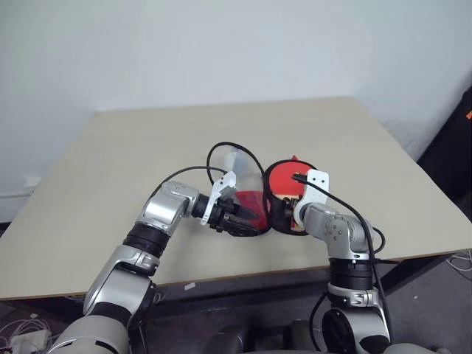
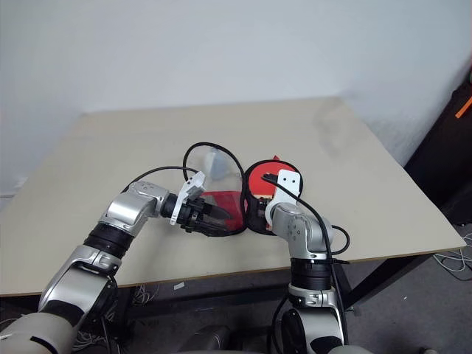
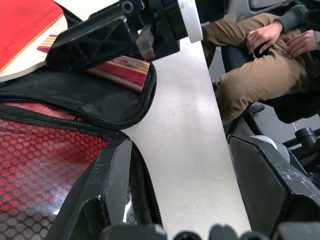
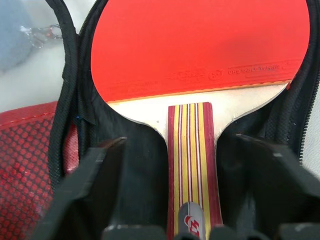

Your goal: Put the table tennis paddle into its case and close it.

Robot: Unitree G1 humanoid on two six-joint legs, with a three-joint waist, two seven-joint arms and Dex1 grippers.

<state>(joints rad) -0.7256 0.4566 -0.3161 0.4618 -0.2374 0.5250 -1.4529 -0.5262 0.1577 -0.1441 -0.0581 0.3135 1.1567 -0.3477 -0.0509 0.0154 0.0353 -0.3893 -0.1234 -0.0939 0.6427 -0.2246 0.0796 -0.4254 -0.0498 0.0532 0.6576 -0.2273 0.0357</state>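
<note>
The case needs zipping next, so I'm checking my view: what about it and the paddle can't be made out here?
- Case: zip pull unseen; head views, left claw covers the near edge.
- Paddle: handle end cut off, right wrist view, between the open right claw.
- Charm: cropped.

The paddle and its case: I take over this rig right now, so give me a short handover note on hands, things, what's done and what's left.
Right hand: open, fingers either side of the table tennis paddle handle, not gripping it.
Left hand: open, one finger over the mesh flap of the case, nothing held.
Things: the case lies spread open near the front edge of the table; the paddle lies red face up on its black lining in the right-hand half.
Done: paddle is in the case and released.
Left: fold the mesh half over the paddle and zip the case shut.
</note>
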